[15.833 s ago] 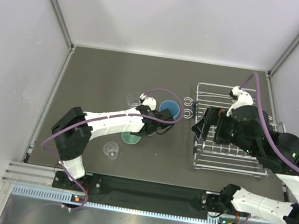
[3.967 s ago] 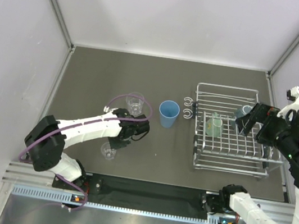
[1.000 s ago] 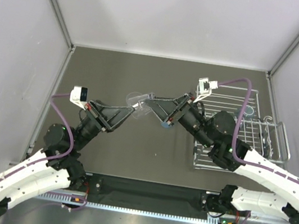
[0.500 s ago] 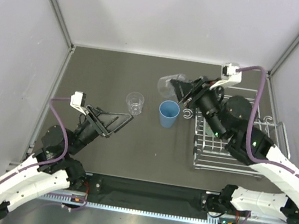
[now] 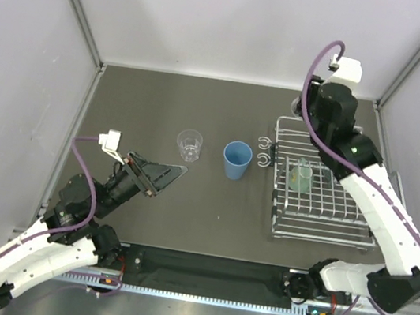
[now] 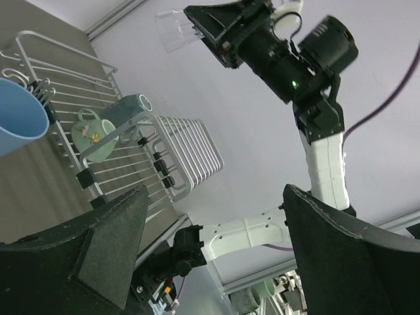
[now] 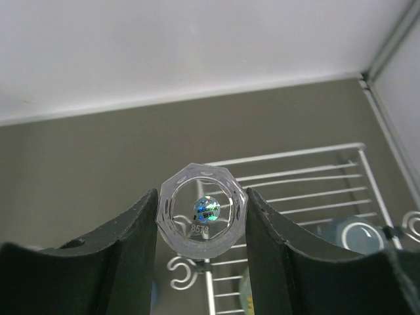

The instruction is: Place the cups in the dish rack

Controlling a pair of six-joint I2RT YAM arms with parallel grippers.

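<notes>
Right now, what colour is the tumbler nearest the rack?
The tumbler is blue; clearest in top external view.

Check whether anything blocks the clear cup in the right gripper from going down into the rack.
Nothing visible does. The right gripper holds the clear tumbler above the dish rack's far end, only bare wires beneath it. The green mug and teal mug inside sit off to one side.

A clear plastic tumbler point(image 5: 189, 144) stands on the dark table point(image 5: 155, 101), left of a blue plastic tumbler point(image 5: 235, 160), and the silver wire dish rack point(image 5: 320, 217) lies right of both. In the rack, the pale green mug sits beside the teal-green mug point(image 6: 131, 108). The smaller clear tumbler point(image 7: 202, 213) is between the fingers of the right gripper point(image 7: 201, 218), above the far edge of the rack.
</notes>
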